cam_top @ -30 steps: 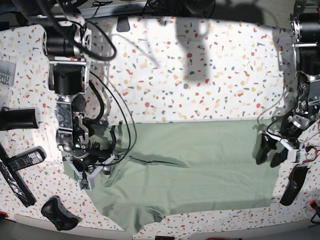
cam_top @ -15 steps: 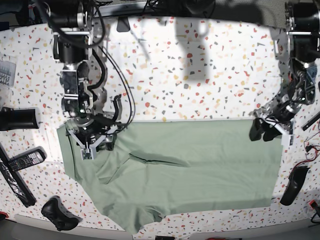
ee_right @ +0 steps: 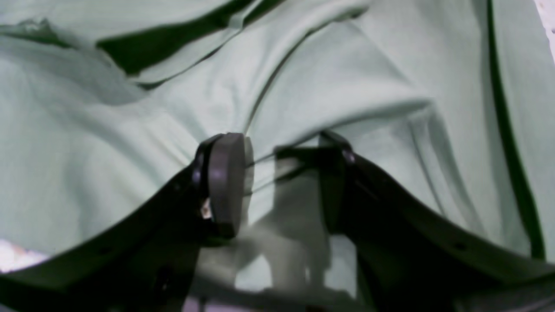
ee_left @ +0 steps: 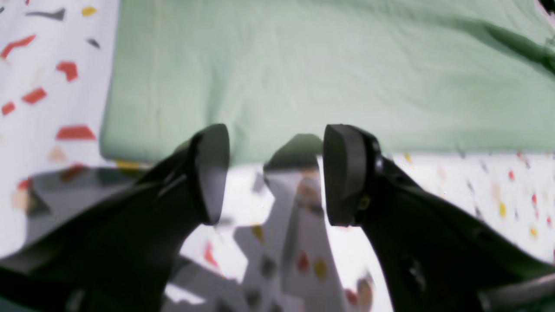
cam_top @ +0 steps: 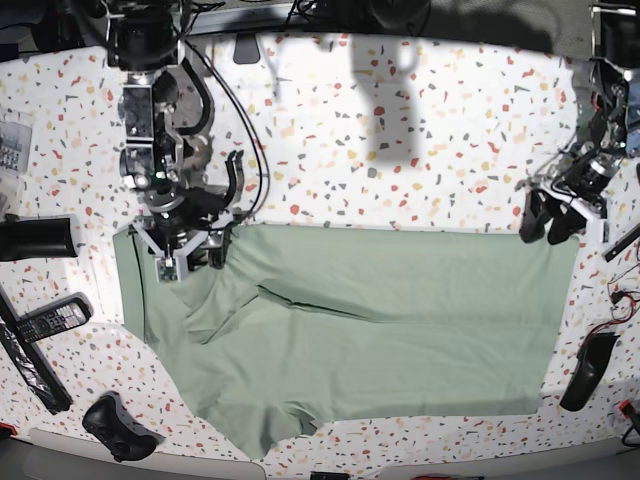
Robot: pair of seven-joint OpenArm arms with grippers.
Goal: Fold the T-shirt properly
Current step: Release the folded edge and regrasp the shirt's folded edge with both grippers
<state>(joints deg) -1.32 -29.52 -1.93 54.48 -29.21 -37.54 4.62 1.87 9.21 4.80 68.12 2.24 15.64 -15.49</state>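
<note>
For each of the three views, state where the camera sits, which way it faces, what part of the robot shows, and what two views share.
Base: overhead, facing down on the terrazzo table and the T-shirt; both arms show.
Left wrist: behind the left gripper, jaws apart, just off the shirt's edge.
Right wrist: behind the right gripper, looking down onto rumpled shirt cloth between its fingers.
Shared: all three show the T-shirt.

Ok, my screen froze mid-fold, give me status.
Left gripper open, empty, at T-shirt far edge. Right gripper jaws apart over bunched cloth, grip unclear. Shirt spread, rumpled near right arm. Nothing on it.
</note>
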